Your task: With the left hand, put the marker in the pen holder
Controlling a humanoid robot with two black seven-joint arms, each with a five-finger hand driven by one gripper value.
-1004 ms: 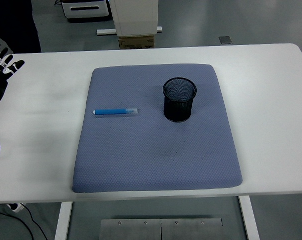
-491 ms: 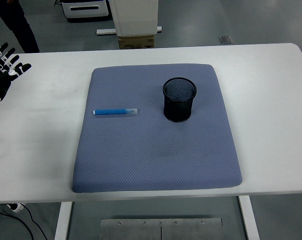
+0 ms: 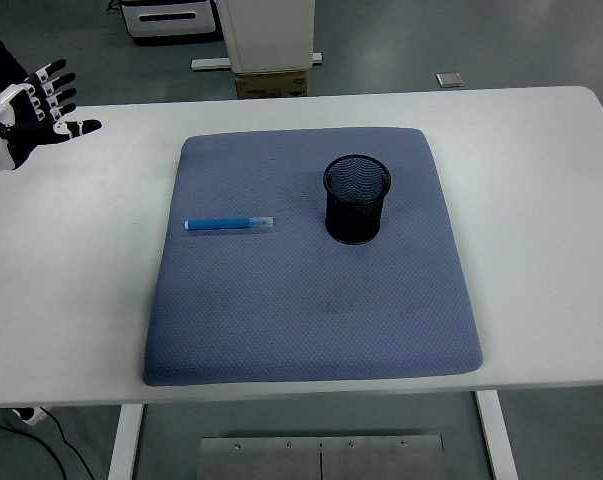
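One left hand [image 3: 31, 115], fingers spread, hovers far left. Risk: blue marker [image 3: 230, 223] lies flat on grey mat [image 3: 311, 330]; it could roll, missing mesh pen holder [image 3: 357, 200].

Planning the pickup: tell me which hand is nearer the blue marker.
Left. The left hand hovers open up and left of the marker, off the mat; the right hand is out of view.

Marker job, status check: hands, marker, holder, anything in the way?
Left hand open, at far left edge. Right arm out of view. Marker flat on mat, holder upright to its right, apart. Nothing between.
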